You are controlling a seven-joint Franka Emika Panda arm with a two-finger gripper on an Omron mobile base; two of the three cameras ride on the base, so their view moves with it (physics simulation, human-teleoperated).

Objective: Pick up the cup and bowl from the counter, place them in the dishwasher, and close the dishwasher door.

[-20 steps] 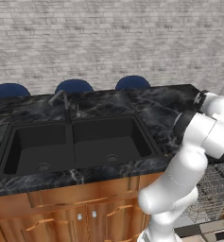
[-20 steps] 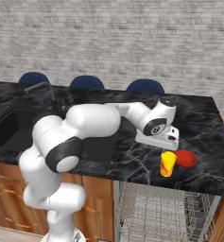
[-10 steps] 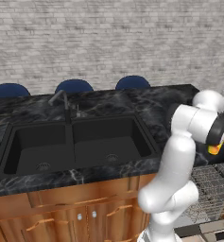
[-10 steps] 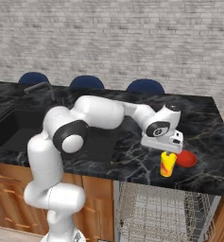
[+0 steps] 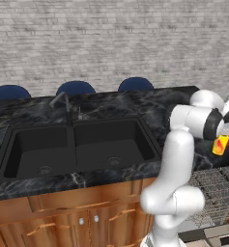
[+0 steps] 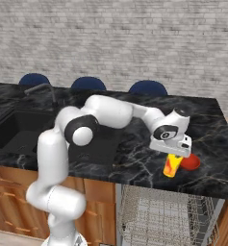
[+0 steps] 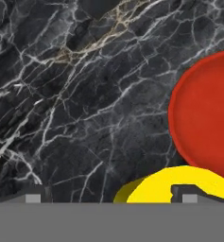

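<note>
The yellow cup leans near the front edge of the black marble counter, and the red bowl touches it on its right. My gripper hangs open right above the cup, pointing down. In the hand view the cup rises at the bottom, with one fingertip over its rim and the other fingertip over bare marble; the bowl lies to the right. In the left base view the cup peeks out behind my wrist. The dishwasher's wire rack stands pulled out below the counter edge.
The black double sink with its faucet takes up the counter's left part. Blue stool backs line the far side before a brick wall. Brown cabinet doors sit under the sink. My arm's elbow hovers over the counter's middle.
My hand has swung further right and come down over the yellow cup. The cup now leans to the right; the bowl has stayed in place.
</note>
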